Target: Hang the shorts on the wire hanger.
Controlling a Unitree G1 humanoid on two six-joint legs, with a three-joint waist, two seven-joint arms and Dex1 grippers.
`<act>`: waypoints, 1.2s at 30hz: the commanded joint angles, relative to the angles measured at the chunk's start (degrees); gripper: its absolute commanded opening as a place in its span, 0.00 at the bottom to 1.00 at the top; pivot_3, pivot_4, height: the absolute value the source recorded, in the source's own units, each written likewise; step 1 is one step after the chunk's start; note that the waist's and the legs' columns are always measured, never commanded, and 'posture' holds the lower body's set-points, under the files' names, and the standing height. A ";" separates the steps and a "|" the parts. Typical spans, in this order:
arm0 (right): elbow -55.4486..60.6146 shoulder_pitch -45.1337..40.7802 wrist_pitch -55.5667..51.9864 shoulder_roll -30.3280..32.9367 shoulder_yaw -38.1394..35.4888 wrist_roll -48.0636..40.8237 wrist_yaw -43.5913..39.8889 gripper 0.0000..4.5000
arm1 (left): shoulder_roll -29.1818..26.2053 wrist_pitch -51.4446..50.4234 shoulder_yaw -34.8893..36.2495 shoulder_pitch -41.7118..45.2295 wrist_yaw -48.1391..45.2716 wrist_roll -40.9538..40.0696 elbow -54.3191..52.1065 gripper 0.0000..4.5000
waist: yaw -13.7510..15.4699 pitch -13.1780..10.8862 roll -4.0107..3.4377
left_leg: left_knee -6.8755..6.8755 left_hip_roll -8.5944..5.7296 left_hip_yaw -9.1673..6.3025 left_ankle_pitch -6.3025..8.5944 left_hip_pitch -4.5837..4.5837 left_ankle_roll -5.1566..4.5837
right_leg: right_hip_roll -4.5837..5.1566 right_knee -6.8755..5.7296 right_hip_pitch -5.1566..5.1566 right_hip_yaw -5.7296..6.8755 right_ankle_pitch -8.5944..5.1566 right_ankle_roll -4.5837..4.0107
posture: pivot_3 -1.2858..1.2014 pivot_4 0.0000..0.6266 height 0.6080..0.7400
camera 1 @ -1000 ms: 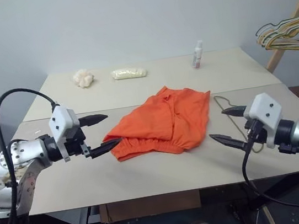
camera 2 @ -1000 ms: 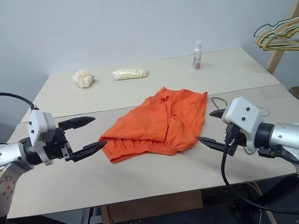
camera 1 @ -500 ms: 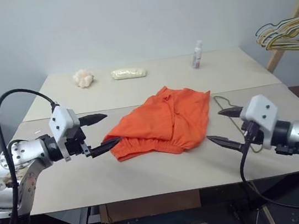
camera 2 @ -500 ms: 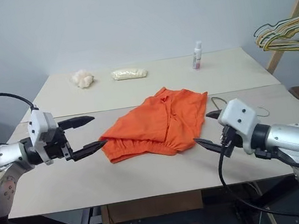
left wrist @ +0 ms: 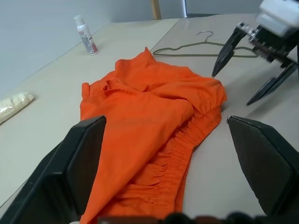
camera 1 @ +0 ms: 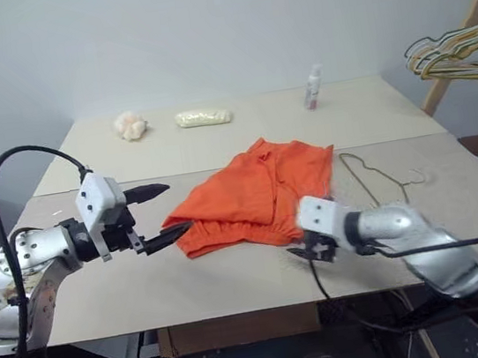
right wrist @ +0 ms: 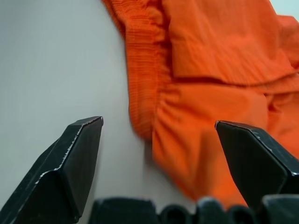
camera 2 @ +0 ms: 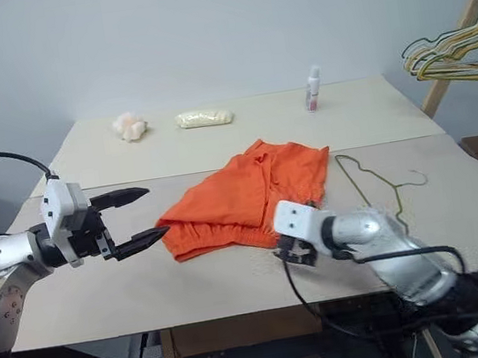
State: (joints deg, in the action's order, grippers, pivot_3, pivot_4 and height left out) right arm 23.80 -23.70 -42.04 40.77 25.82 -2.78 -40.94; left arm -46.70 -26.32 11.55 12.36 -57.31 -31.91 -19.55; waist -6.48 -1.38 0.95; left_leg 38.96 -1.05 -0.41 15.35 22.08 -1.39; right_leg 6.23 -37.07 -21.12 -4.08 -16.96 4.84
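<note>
The shorts (camera 1: 259,196) are lying crumpled on the near panel of the table (camera 1: 148,290), with the gathered waistband running along their near edge. The right gripper (left wrist: 254,65) is hovering just off the right end of that waistband, pointing at the fabric with its two black fingers spread wide and nothing between them. In the right wrist view both fingers (right wrist: 74,158) are framing the waistband's end, one over bare tabletop, the other over orange cloth — whether they are touching the cloth cannot be told.

The left gripper (camera 1: 157,214) is sitting at the opposite, left end of the waistband, its jaws likewise standing fully apart and holding nothing. Its lower fingertip is lying just beside the corner of the shorts.

The wire hanger (camera 1: 380,179) is lying flat on the table just right of the shorts, hook toward the right edge, well apart from the left gripper and behind the right arm.

Open tabletop is lying in front of the shorts along the near edge, and more on the far panel. There a white crumpled wad (camera 1: 130,124), a pale packet (camera 1: 203,117) and a small spray bottle (camera 1: 313,88) are standing in a row near the far edge. A bunch of hangers (camera 1: 458,55) is hanging on a wooden rack off the table's right side.
</note>
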 commanded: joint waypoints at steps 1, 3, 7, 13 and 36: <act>-5.69 -4.25 -2.35 -3.31 4.98 4.67 0.65 0.86 | -0.22 -0.01 1.28 0.36 0.45 -1.30 -1.85 1.00 | -0.33 0.00 0.01 | 0.00 -0.01 -0.05 0.00 0.02 0.00 | 0.00 -0.01 0.00 0.03 0.00 0.00 | 0.46 0.00 1.00; -8.17 -5.30 -2.64 -4.38 6.85 6.80 1.08 0.71 | -0.26 -0.07 1.38 0.31 0.61 -1.27 -2.00 1.00 | -0.37 0.00 0.01 | 0.01 -0.06 -0.14 -0.01 0.05 0.01 | 0.04 -0.03 -0.04 0.10 0.00 0.00 | 0.46 0.00 1.00; -11.07 -5.98 -1.01 -4.30 7.99 10.00 0.93 0.39 | -0.49 -0.04 1.79 -0.25 0.81 -1.20 -2.44 1.00 | -0.63 0.01 0.01 | 0.01 -0.11 -0.17 -0.01 0.06 0.01 | 0.09 -0.04 -0.04 0.13 0.00 -0.01 | 0.47 0.00 1.00; -14.34 -5.15 13.60 0.91 4.88 10.31 -3.93 0.01 | -0.38 0.09 1.76 -0.35 1.27 -0.91 -2.72 1.00 | -0.52 0.02 0.00 | 0.00 -0.09 -0.17 -0.01 0.04 0.02 | 0.05 -0.05 -0.03 0.14 0.00 0.00 | 0.47 0.00 1.00; -36.21 -11.29 50.77 13.99 -7.29 9.22 -19.24 0.99 | 0.55 1.58 -0.40 2.11 0.52 0.16 -0.49 1.00 | -5.99 0.02 -0.12 | -0.05 0.01 -0.40 -0.02 -0.17 0.03 | 0.05 -0.04 0.45 0.22 -0.01 -0.03 | 0.46 0.00 1.00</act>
State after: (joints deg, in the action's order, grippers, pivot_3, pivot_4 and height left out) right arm -23.93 -36.53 17.20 54.69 22.84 13.56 -57.62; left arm -45.82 -25.96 10.19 13.68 -56.88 -31.57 -19.20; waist -12.47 -1.36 0.83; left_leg 38.93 -1.01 -0.83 15.33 21.94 -1.37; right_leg 6.27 -37.11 -20.64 -3.85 -16.97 4.80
